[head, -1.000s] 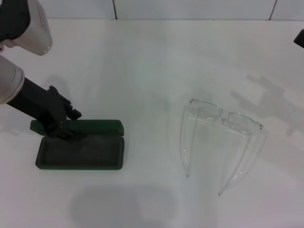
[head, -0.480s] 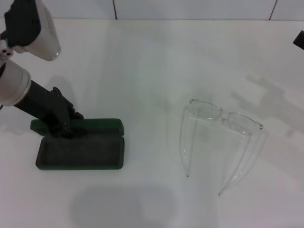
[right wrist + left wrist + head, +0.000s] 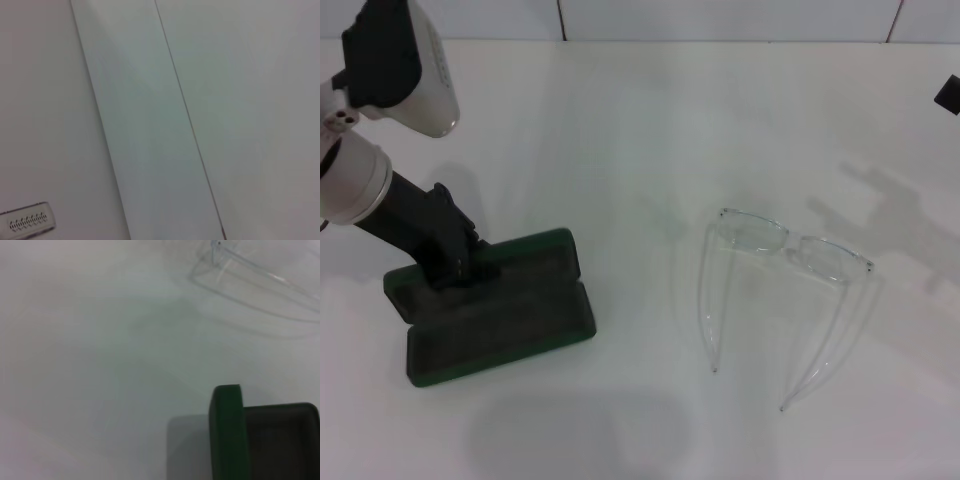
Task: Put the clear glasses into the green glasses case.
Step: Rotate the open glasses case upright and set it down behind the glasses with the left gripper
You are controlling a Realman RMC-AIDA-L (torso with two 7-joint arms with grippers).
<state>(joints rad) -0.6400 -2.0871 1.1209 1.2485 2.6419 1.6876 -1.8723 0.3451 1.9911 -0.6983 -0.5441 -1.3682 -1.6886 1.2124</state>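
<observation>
The green glasses case (image 3: 505, 320) lies open at the table's left, skewed, with its lid (image 3: 525, 255) raised behind the dark tray. My left gripper (image 3: 460, 265) reaches down from the upper left and is shut on the lid's left part. In the left wrist view the case's green edge (image 3: 227, 435) and dark inside show close up. The clear glasses (image 3: 790, 250) rest right of centre, well apart from the case, arms unfolded toward the front edge; one clear arm (image 3: 250, 275) also appears in the left wrist view. Only a dark corner of my right gripper (image 3: 950, 92) peeks in at the right edge.
The table (image 3: 640, 130) is a plain white surface with a tiled white wall (image 3: 150, 125) behind it. A broad bare strip separates the case from the glasses.
The case has turned: its right end swung slightly back and its left end toward the front, along with my left gripper. The glasses stayed put and the right arm moved only slightly.
</observation>
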